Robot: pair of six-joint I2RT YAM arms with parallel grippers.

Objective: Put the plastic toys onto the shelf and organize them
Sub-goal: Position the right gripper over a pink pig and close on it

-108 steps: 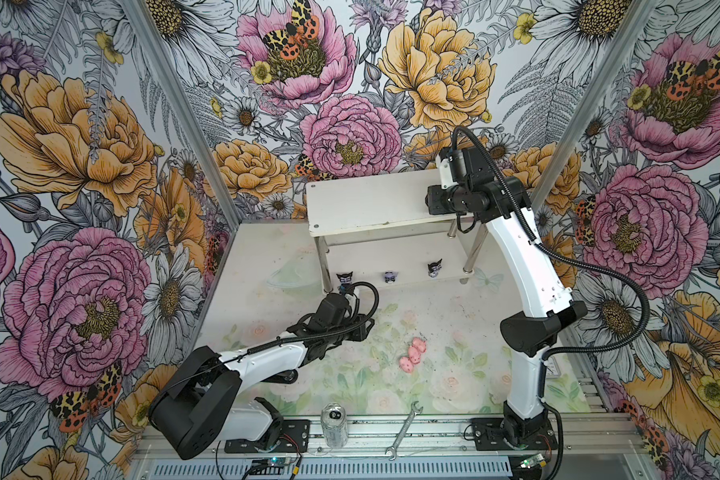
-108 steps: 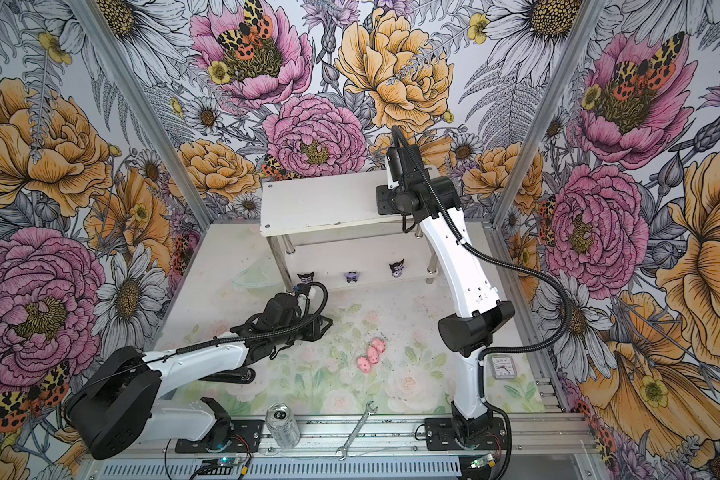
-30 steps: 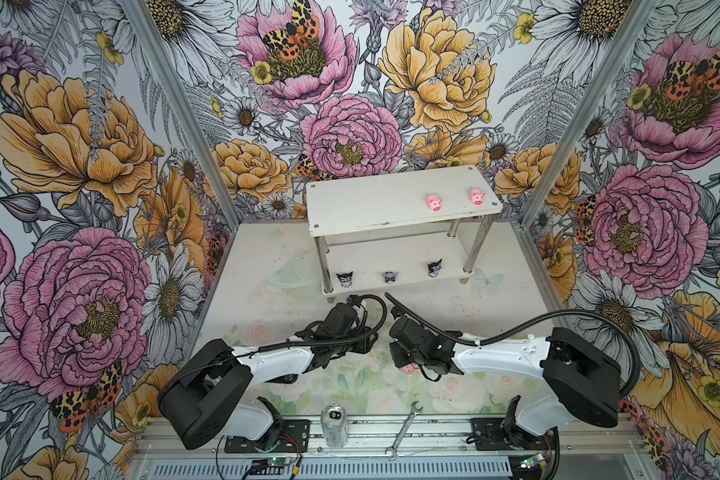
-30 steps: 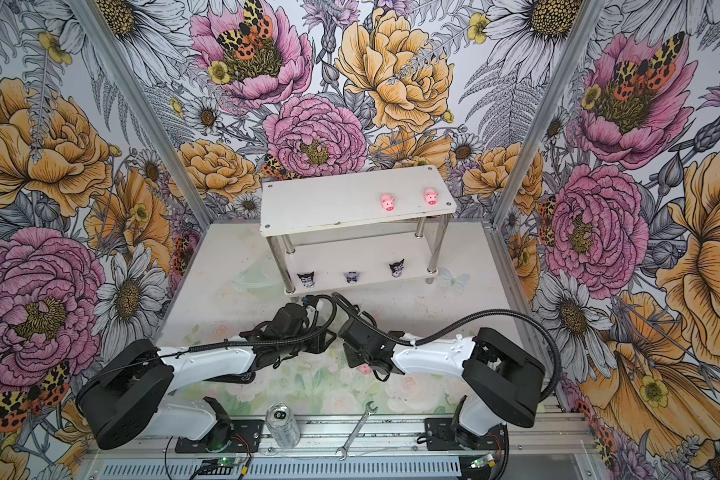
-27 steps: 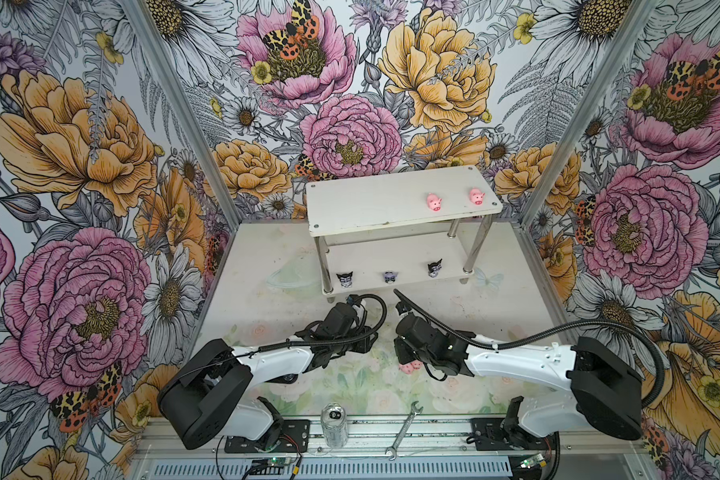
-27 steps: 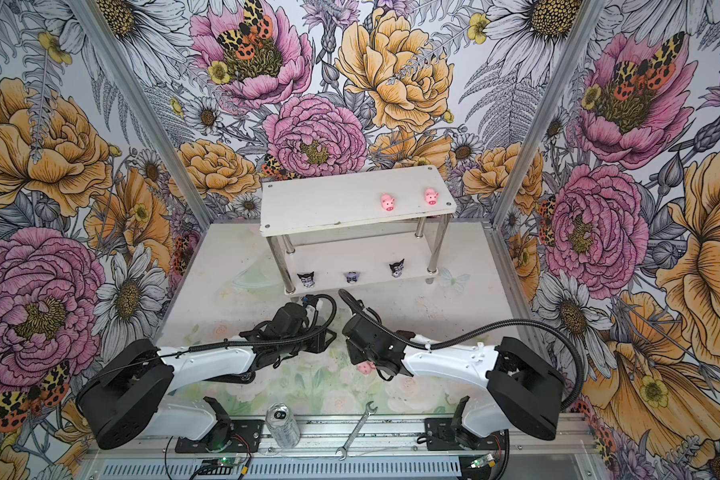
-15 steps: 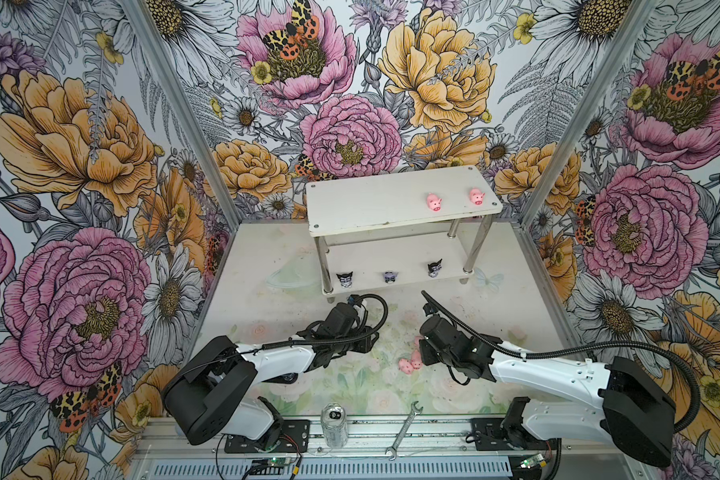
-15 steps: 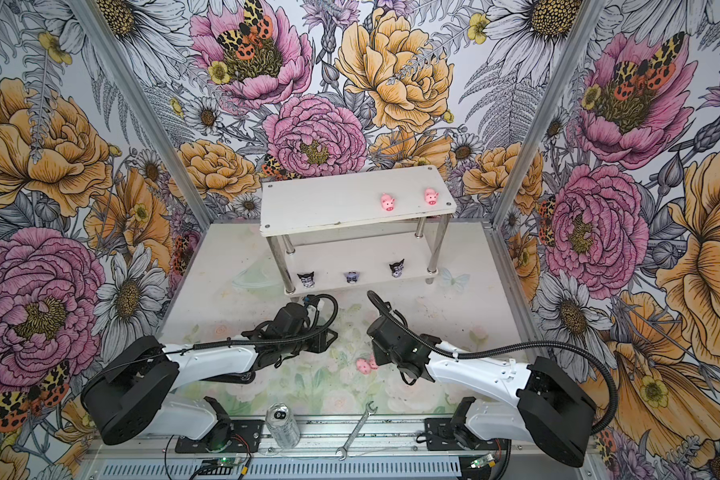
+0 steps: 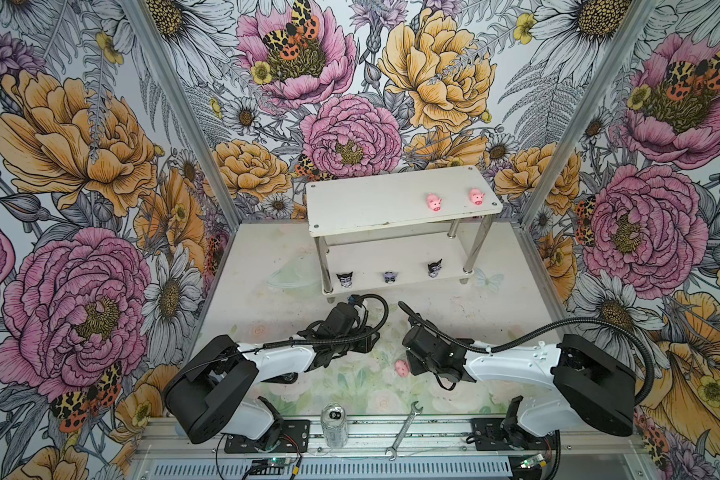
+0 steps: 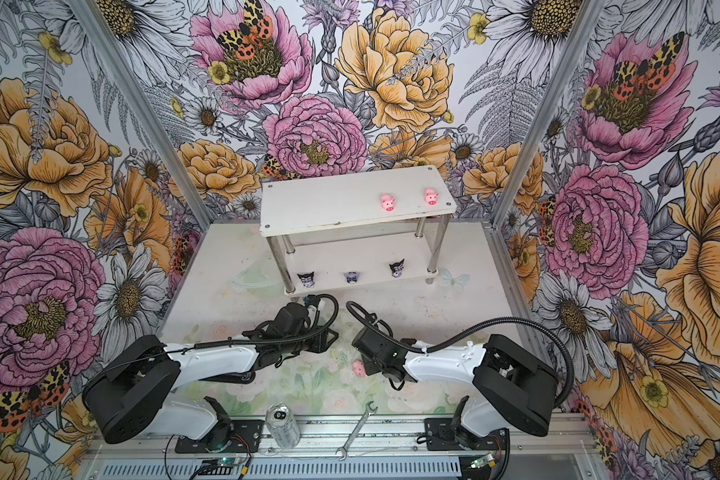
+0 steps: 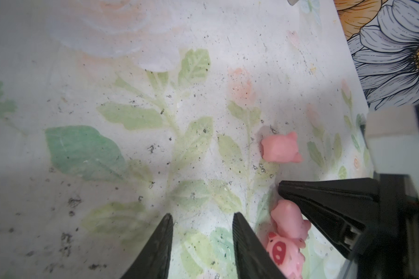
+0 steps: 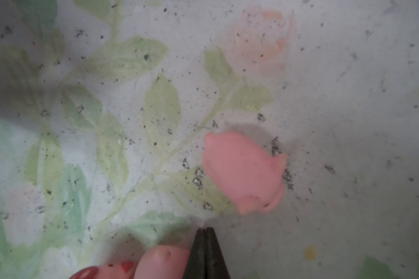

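Note:
The white shelf [image 9: 375, 203] stands at the back, with two pink pigs [image 9: 434, 202] [image 9: 477, 196] on its top tier. On the lower tier sit three dark figurines [image 9: 344, 279] [image 9: 389, 276] [image 9: 434, 268]. Three more pigs lie on the table: one apart [image 11: 281, 148] and two touching [image 11: 288, 222] [image 11: 284, 253]. My left gripper [image 11: 202, 232] is low and open over bare table, just beside the touching pair. My right gripper [image 12: 205, 229] is shut with nothing in it. Its tips rest between the lone pig [image 12: 244, 171] and the pair [image 12: 162, 261]. In both top views only one table pig [image 9: 400, 368] shows.
A clear drink can [image 9: 334, 424] and a silver wrench [image 9: 404, 428] lie on the front rail. Both arms stretch low across the table's front half, their wrists close together. Floral walls enclose the table on three sides.
The right arm came down from the shelf to the table pigs. Over the last second its elbow swung out to the right and back in, and its jaws closed fully. The left arm has stayed put.

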